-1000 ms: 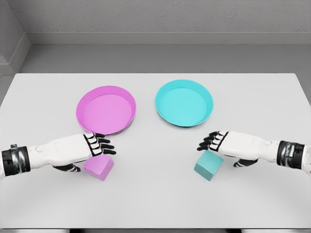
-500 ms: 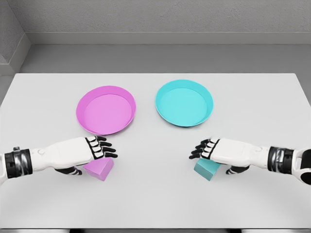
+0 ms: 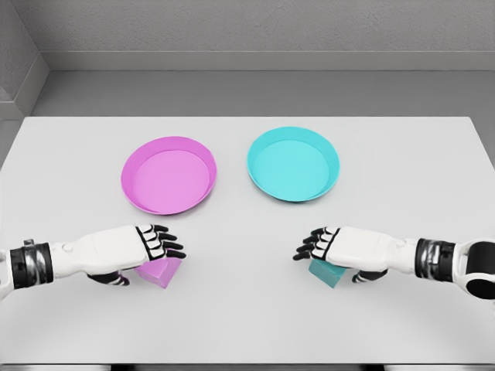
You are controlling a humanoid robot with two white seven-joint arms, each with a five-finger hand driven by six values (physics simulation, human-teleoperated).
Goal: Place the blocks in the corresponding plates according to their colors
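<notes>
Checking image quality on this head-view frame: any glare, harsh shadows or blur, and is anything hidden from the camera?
Head view: even, diffuse lighting, no glare on the table; only faint shadows, inside the pink plate and cyan plate; edges slightly soft overall. The left hand covers only the far part of the pink block; the right hand covers most of the cyan block.

Worktop (image 3: 247, 309): bare strip runs down the middle between the left hand (image 3: 135, 247) and right hand (image 3: 340, 246), well apart. Far of each hand, open surface up to the plates. Pink plate (image 3: 168, 175) far-left, cyan plate (image 3: 293, 164) far-right; raised rims are the only obstacles there, with a narrow gap between them. Pink block (image 3: 161, 273) and cyan block (image 3: 326, 273) sit under the hands, partly covered.
</notes>
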